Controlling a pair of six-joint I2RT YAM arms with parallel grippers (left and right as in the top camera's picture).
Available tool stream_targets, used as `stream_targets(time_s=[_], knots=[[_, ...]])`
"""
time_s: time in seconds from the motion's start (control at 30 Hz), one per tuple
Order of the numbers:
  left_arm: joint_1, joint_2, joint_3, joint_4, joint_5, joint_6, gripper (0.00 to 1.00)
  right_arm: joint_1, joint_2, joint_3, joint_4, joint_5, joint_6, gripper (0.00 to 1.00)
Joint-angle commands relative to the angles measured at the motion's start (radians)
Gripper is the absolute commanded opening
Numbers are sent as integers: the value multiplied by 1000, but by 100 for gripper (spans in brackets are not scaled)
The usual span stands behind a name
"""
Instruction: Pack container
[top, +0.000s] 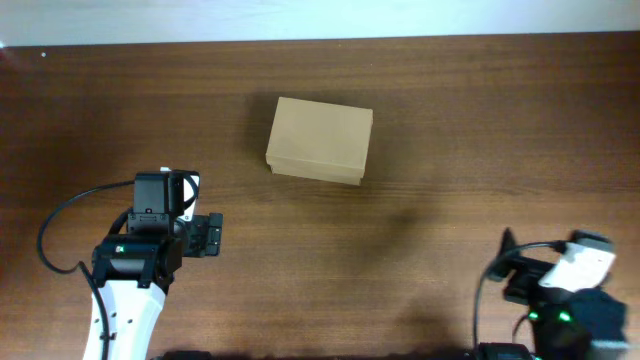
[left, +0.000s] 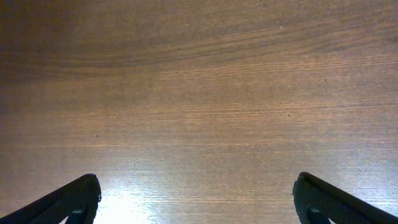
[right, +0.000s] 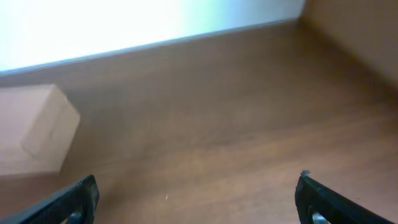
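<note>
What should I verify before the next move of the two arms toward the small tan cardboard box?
1. The small tan cardboard box rests free on the brown wooden table: ok.
2. Its lid is open for packing: not ok, it looks shut.
3. The left jaws are open and empty: ok.
4. The right jaws are open and empty: ok.
5. Things to pack are in view: not ok, none shows.
</note>
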Motion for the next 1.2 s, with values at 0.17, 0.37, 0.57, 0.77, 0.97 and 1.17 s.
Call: stream_targets(time_s=[0.17,0.37,0.57,0.77,0.97,1.17], knots=[[3,2,-5,2,-7,2,100,-10,-170,-378,169,-219,7,99],[3,2,-5,2,-7,2,100,-10,-245,-467,191,-254,7,99],[3,2,-5,2,-7,2,100,-10,-246,-486,185,-252,6,99],[3,2,-5,2,-7,2,100,-10,-246,-486,184,-251,7,99],[3,2,-5,2,-7,2,100,-10,-246,-486,184,-251,6,99],[3,2,-5,2,-7,2,100,-10,-246,-486,184,-251,7,99]])
